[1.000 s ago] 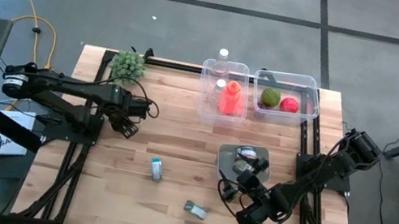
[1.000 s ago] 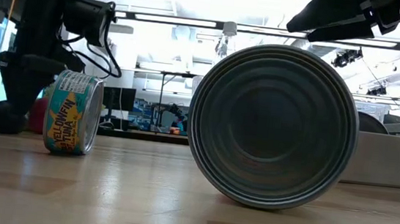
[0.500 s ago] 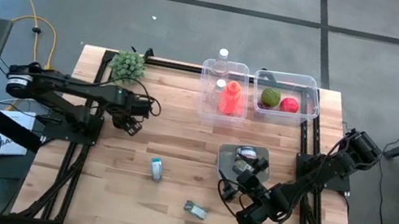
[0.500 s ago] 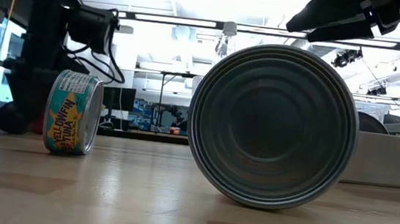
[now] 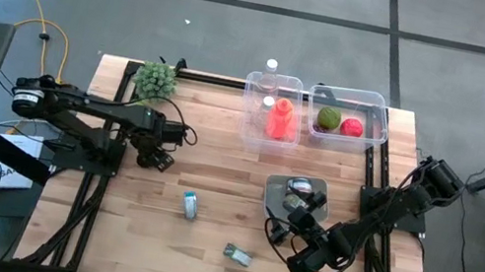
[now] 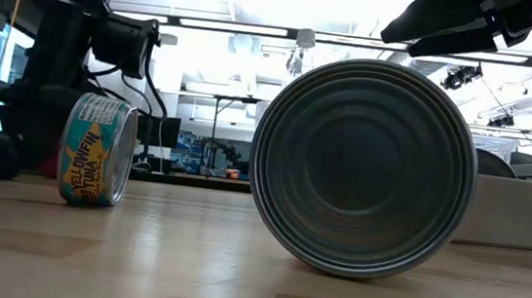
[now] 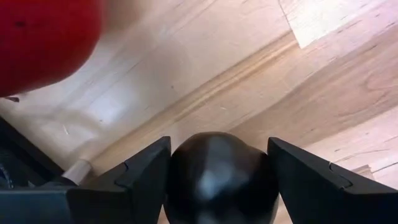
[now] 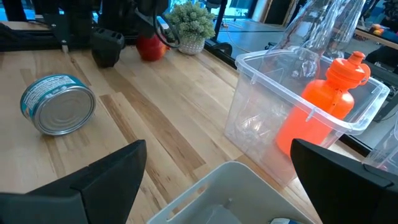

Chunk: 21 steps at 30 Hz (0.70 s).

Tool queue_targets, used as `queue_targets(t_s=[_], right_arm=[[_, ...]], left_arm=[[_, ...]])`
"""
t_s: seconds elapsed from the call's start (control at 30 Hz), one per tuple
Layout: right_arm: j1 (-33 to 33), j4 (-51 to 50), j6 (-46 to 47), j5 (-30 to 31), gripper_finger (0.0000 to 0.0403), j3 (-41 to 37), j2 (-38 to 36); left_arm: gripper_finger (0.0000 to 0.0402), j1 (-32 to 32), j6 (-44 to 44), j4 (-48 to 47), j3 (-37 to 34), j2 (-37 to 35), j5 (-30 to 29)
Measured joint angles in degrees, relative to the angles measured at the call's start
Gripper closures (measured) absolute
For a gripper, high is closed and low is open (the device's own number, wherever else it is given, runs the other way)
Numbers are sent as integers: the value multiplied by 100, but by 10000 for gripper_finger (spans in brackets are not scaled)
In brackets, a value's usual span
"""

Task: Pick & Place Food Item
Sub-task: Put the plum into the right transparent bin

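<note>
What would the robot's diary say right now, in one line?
left hand: shut on dark ball, beside red round item | right hand: open, near grey tray

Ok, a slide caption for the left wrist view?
Left claw closed around a dark ball above the wooden table, red object nearby.

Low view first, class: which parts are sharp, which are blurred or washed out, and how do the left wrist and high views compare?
Low view: the big can and tuna can are fairly sharp; ceiling lights blow out the room behind. Left wrist view: the red object is a close blur, the wood grain clear. High view: even light, soft shadows on the table.
</note>
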Motion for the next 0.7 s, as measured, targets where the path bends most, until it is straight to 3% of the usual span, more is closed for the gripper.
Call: queue_targets(t_s=[0.37, 0.57, 0.7], right_arm=[[9, 0, 0, -3, 17, 0, 0], [9, 0, 0, 19, 17, 0, 0], [9, 0, -12, 52, 17, 0, 0]], left_arm=[[152, -19, 205, -6, 227, -264, -106], [152, -209, 615, 152, 915, -667, -206], [152, -393, 958, 813, 1364, -878, -214]])
